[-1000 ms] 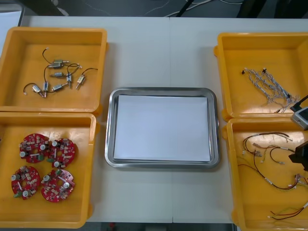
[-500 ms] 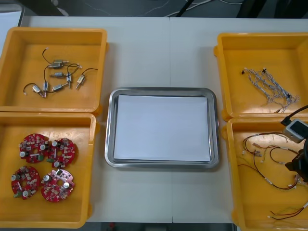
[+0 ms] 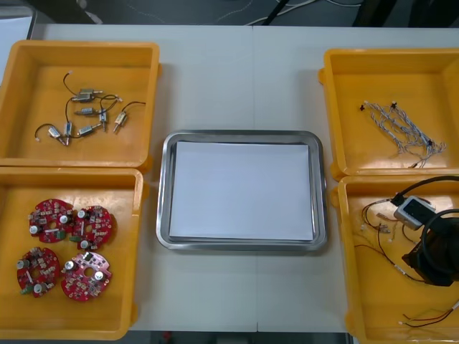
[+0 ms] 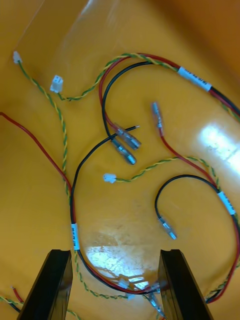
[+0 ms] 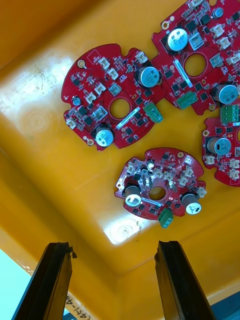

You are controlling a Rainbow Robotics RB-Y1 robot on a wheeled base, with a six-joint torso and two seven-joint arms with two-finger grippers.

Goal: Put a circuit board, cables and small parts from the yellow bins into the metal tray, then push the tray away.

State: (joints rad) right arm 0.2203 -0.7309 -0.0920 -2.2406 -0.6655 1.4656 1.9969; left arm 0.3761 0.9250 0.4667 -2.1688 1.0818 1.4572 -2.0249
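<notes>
Right gripper (image 4: 114,256) moves in over lower-right yellow plastic bin (image 3: 373,304), spread, empty; red-and-black cable (image 4: 73,205) pick likely next. Left gripper (image 5: 112,245) moves spread over round red circuit boards (image 5: 117,97).

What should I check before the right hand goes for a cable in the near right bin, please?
1. Right hand open: ok, its fingers stand apart.
2. Cable in line with it: ok, a red and black cable runs between the fingers.
3. Hand low enough to close: cannot tell.
4. Cable free of the others: not ok, the cables cross one another in the yellow bin.
5. Metal tray ready: ok, its white inside is bare.
6. Left hand out of the way: ok, open over the circuit boards.
</notes>
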